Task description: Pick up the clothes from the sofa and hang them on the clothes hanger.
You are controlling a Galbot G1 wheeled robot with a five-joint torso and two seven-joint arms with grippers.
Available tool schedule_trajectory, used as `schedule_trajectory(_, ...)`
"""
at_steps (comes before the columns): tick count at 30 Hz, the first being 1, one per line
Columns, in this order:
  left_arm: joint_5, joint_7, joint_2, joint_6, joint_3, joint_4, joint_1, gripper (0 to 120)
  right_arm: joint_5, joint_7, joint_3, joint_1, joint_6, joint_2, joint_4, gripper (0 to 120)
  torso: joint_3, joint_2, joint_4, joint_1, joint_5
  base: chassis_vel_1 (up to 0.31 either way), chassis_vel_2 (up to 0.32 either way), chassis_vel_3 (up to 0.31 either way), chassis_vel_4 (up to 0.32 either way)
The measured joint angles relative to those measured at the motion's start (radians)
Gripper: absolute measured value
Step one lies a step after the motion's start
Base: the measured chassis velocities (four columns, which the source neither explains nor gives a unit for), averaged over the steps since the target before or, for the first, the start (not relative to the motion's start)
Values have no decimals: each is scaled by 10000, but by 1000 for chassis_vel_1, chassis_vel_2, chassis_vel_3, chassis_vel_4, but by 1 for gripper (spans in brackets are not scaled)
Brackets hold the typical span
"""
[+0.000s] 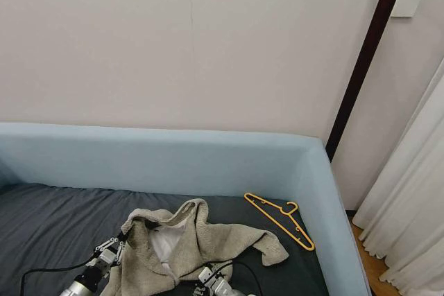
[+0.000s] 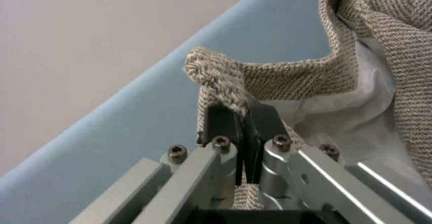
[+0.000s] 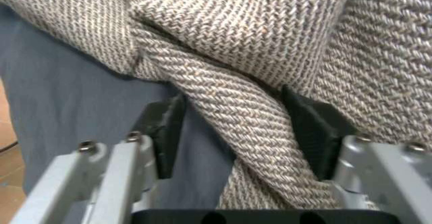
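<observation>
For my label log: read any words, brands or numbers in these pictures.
None readable: no text on the beige knitted cardigan, orange plastic hanger, light blue sofa, the left gripper clamping the cardigan's edge, or the right gripper straddling a fold.

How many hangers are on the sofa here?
1. The orange hanger lies flat on the sofa seat near its right corner, beside the sweater's sleeve. The left gripper and right gripper are at the sweater, which could hide another.

The left gripper (image 2: 244,115) reaches forward low, its 2 black pads (image 2: 219,125) pinched onto a beige knitted cardigan (image 2: 297,80). The right gripper (image 3: 236,133) sits beside it, jaws half open and closing.
</observation>
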Motion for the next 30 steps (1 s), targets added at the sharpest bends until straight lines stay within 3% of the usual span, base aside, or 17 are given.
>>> schedule_trajectory(2, 1, -2, -9, 0, 0, 0, 3, 0, 0, -52, 19, -5, 50, 2, -18, 49, 0, 0, 0, 0, 0, 0, 0, 0, 0)
schedule_trajectory(8, 11, -18, -42, 0, -2, -1, 35, 0, 106, -406, 213, -9, 436, -30, -56, 29, 0, 0, 0, 0, 0, 0, 0, 0, 0)
schedule_trajectory(10, 19, -35, -73, -1, -3, -1, 37, 0, 420, -732, 417, -9, 710, -125, -37, 16, 0, 0, 0, 0, 1, 0, 0, 0, 0)
schedule_trajectory(12, 19, -37, -78, -1, -3, 0, 38, 0, 481, -782, 447, -9, 738, -143, -23, 13, 0, 0, 0, 0, 0, 0, 0, 0, 0)
schedule_trajectory(15, 22, -69, -103, -2, -2, -11, 39, 0, 1537, -1399, 832, -19, 1036, -408, 329, 0, 1, 0, -1, 0, 1, 0, 0, 0, 0)
schedule_trajectory(18, 23, -108, -94, -4, -2, -16, 40, 0, 2242, -1867, 1091, -19, 1279, -585, 596, 0, 0, 0, 0, 0, 1, 0, 0, 0, 0)
schedule_trajectory(22, -52, -351, 59, 7, -70, -18, -20, 0, 5040, -3965, 2174, 24, 1982, -1372, 1812, 0, 1, -1, 0, 0, -1, 0, 0, 0, 0)
schedule_trajectory(24, -64, -372, 72, 17, -75, -23, -28, 0, 5275, -4159, 2290, 24, 1999, -1445, 1964, 0, 1, 0, 0, 0, -1, 0, 0, 0, 0)
schedule_trajectory(26, -352, -612, 233, 162, -146, -176, -88, 0, 6880, -5397, 3120, -27, 2051, -1958, 3035, 0, 1, 0, -2, 1, 0, 0, 0, 0, 0)
schedule_trajectory(30, -614, -718, 355, 289, -185, -333, -97, 0, 7906, -6058, 3605, -104, 1998, -2281, 3870, 0, 1, 0, 0, 1, 2, 0, 0, 0, 0)
